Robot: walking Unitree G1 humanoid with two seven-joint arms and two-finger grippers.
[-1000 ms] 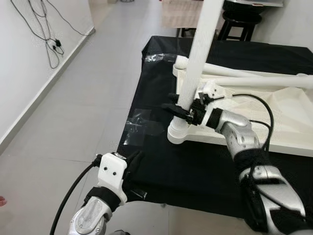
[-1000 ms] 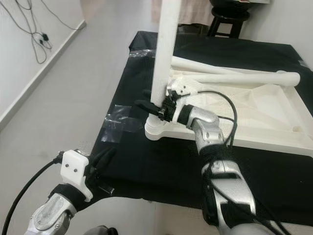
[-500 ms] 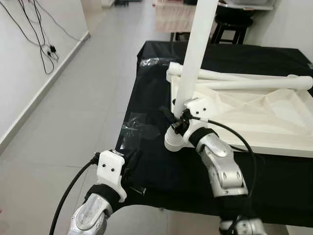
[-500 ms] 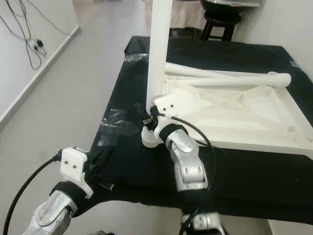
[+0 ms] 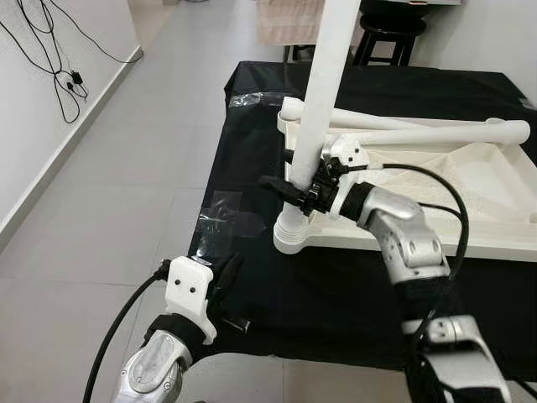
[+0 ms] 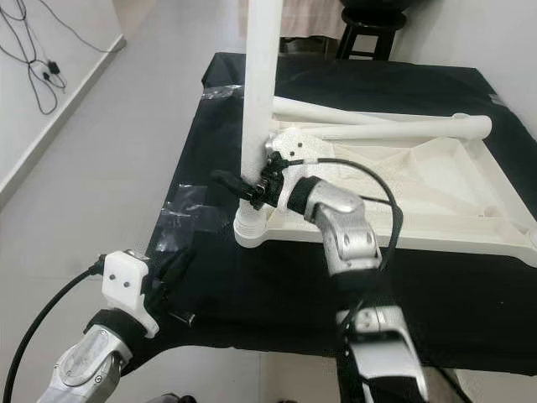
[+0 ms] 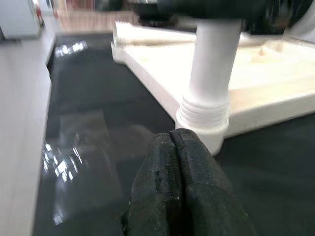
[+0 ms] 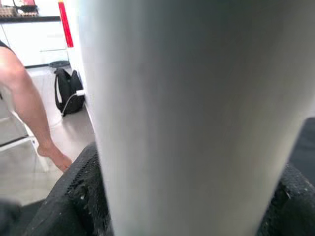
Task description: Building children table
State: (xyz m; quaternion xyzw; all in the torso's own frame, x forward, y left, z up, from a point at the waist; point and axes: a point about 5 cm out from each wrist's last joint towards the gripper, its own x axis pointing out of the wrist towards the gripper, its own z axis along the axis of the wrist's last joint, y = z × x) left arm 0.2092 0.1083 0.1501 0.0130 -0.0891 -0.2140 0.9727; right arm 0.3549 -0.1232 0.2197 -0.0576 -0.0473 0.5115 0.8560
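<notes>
the black fingers (image 8: 81, 201) of the right gripper (image 5: 298, 186) clasp the upright table leg (image 5: 323, 101) from both sides, low down, just above the threaded collar (image 7: 203, 114) at the near corner of the overturned white tabletop (image 5: 436, 180). the left gripper (image 7: 178, 189), fingers pressed together on nothing, hangs by the near edge of the black-covered table (image 5: 252, 151). one leg stands in its socket; probably it is not fully tightened, though the thread is hard to read. two loose legs (image 5: 419, 133) lie across the tabletop, unfitted. the upright leg's top is cut off.
</notes>
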